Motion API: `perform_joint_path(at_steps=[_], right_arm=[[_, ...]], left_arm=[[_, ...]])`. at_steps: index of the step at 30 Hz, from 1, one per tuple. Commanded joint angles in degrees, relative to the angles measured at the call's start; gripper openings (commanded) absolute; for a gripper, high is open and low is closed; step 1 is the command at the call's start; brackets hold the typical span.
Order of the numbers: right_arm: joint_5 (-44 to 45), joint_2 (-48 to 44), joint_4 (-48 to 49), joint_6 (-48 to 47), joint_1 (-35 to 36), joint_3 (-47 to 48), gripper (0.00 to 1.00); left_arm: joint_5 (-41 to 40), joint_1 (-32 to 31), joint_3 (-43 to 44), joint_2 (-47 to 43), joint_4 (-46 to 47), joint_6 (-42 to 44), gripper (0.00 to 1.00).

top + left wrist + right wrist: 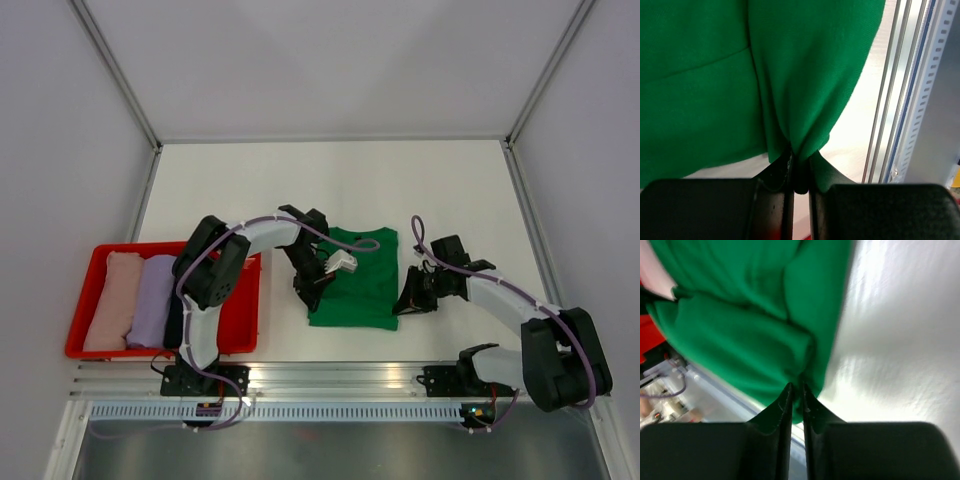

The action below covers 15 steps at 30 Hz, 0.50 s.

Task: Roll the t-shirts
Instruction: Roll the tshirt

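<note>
Nearest to the arm bases, both grippers are at the near hem of the green t-shirt (358, 272), which lies flat and folded narrow in the middle of the table (450, 190). The left gripper (308, 292) is at the 7 o'clock corner of the shirt. In its wrist view the jaws are almost together, with a bunch of green cloth pinched between them. The right gripper (408, 302) is at the 5 o'clock corner, and its wrist view shows the same: narrow jaws, green cloth caught between the tips.

I judge that the step in hand is to begin the roll from this near hem toward 12 o'clock. To do it well, both corners should rise only a little and travel together, so that the hem turns over as one straight line (if one side goes ahead, the roll becomes a cone). The first turn should be small and tight. The cloth is soft and can slip out of such a thin pinch, so a slow motion is safer.

Farther on, the left arm (262, 232) reaches over the shirt's 11 o'clock part and may be in the way of the roll.

At 9 o'clock from the shirt, the red tray (240, 315) holds a pale pink roll (112, 300), a lavender roll (152, 300) and a black one (176, 320), partly hidden by the arm.
</note>
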Motion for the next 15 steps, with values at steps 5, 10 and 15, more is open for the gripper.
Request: perform_joint_path(at_steps=[5, 10, 15], right_arm=[[9.7, -3.3, 0.0, -6.4, -1.6, 7.2, 0.51], [9.4, -11.5, 4.0, -9.6, 1.7, 3.9, 0.58], [8.6, -10.8, 9.5, -7.6, 5.7, 1.1, 0.60]], left_arm=[[1.9, 1.1, 4.4, 2.7, -0.3, -0.8, 0.05], [2.6, 2.3, 5.3, 4.3, -0.3, -1.6, 0.06], [2.7, 3.3, 6.3, 5.5, -0.6, -2.1, 0.06]])
